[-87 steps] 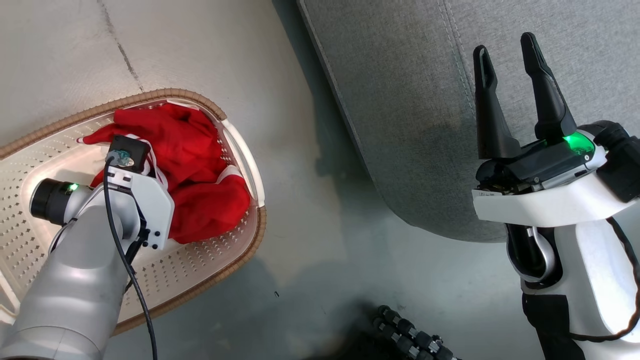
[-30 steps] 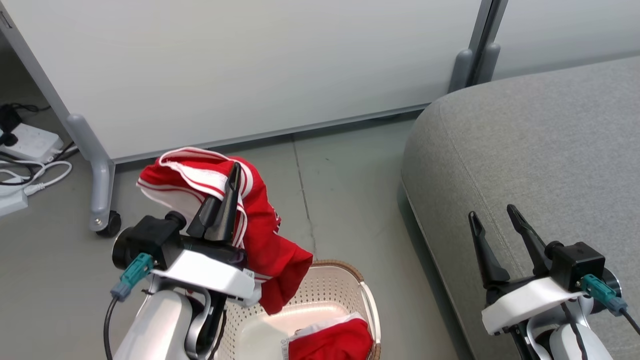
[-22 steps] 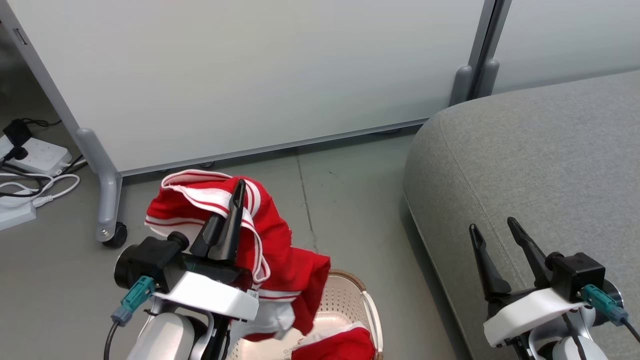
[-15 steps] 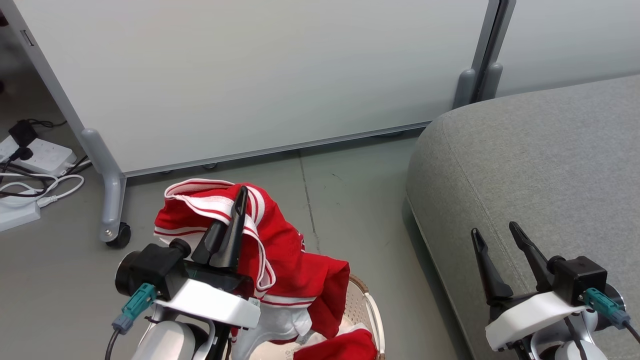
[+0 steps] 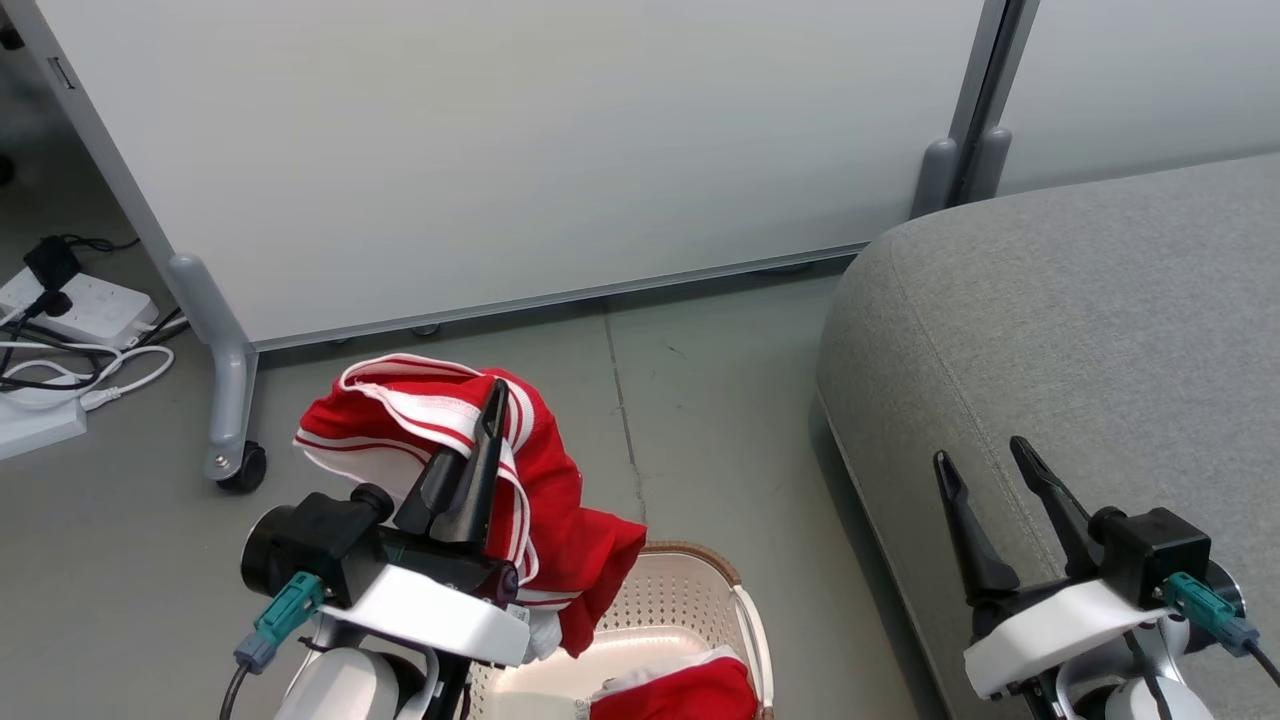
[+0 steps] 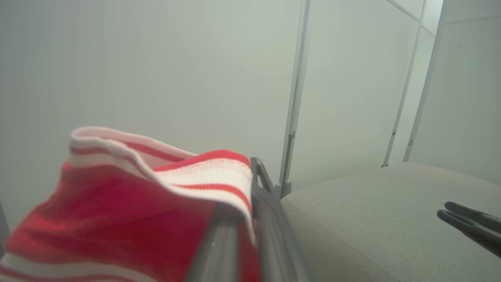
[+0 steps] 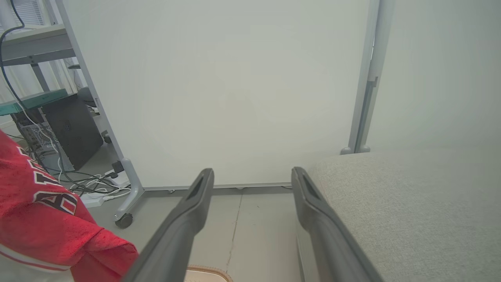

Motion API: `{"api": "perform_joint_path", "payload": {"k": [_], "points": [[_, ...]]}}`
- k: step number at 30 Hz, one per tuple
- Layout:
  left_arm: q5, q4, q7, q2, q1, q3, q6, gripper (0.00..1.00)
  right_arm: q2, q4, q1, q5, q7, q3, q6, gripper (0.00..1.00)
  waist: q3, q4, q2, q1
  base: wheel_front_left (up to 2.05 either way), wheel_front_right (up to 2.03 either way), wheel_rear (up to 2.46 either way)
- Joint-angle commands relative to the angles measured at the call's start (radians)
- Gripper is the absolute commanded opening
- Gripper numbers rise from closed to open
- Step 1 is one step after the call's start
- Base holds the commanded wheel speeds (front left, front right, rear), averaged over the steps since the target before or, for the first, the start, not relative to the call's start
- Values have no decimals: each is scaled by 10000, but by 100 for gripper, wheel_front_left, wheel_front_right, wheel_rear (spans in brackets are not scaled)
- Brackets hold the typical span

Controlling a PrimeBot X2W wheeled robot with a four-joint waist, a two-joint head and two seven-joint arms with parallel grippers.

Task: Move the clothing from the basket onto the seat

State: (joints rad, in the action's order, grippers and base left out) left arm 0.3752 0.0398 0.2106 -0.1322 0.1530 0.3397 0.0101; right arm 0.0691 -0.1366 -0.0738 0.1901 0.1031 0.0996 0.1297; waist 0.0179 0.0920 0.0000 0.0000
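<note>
At the far left of the head view, two white power strips lie on the grey floor among loose cables. Next to them, one caster wheel sits under the leg of a wide white partition panel. A second panel adjoins it on the right, and there is at least one more beyond it.

The left gripper has its two dark fingers pressed together on a red sports garment, pinching it at the white striped trim. The cloth is held up in the air. Its lower end hangs over the left part of the basket, and I cannot tell whether it touches the rim. In the left wrist view the striped band drapes over the closed fingers.

The cream perforated laundry basket, brown-rimmed, stands on the floor with a second red garment inside. That makes two garments: one held, one in the basket.

To the right is one light-grey sofa, near the basket but apart from it. The right gripper hovers over the sofa's left side with its two fingers spread wide, empty.
</note>
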Motion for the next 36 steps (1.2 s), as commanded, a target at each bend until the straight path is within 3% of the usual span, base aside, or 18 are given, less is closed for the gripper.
{"api": "perform_joint_path", "payload": {"k": [1, 6, 17, 24, 33, 34, 35, 36], "points": [[51, -44, 42, -18, 106, 27, -24, 0, 95, 124, -161, 125, 53, 134, 19, 100, -11, -65, 0, 0, 0, 0, 0], [32, -66, 87, 27, 260, 147, -81, 0, 357, 269, -658, 494, 20, 1071, 19, 100, -40, -266, 0, 0, 0, 0, 0], [-64, -56, 81, 176, 614, 671, -306, 0, 791, -724, -2718, 2003, 299, 4766, 19, 100, -153, -815, 0, 0, 0, 0, 0], [-62, -20, 105, 258, 716, 927, -396, 0, 615, -1858, -4054, 3140, 789, 6963, 19, 100, -203, -987, 0, 0, 0, 0, 0], [-34, -9, 152, 256, 805, 1077, -460, 0, 205, -3709, -5404, 4141, 1161, 8570, 19, 100, -248, -1036, 0, 0, 0, 0, 0], [-25, -9, 143, 256, 815, 1084, -464, 0, 148, -3921, -5549, 4311, 1183, 8744, 19, 84, -253, -1045, 0, 0, 0, 0, 0], [-11, -9, 154, 259, 820, 1097, -473, 0, 116, -4137, -5707, 4412, 1212, 8960, 19, 36, -254, -1054, 0, 0, 0, 0, 0], [2, -10, 165, 261, 825, 1114, -480, 0, 83, -4284, -5812, 4588, 1252, 9131, 19, 0, -253, -1064, 0, 0, 0, 0, 0]]}}
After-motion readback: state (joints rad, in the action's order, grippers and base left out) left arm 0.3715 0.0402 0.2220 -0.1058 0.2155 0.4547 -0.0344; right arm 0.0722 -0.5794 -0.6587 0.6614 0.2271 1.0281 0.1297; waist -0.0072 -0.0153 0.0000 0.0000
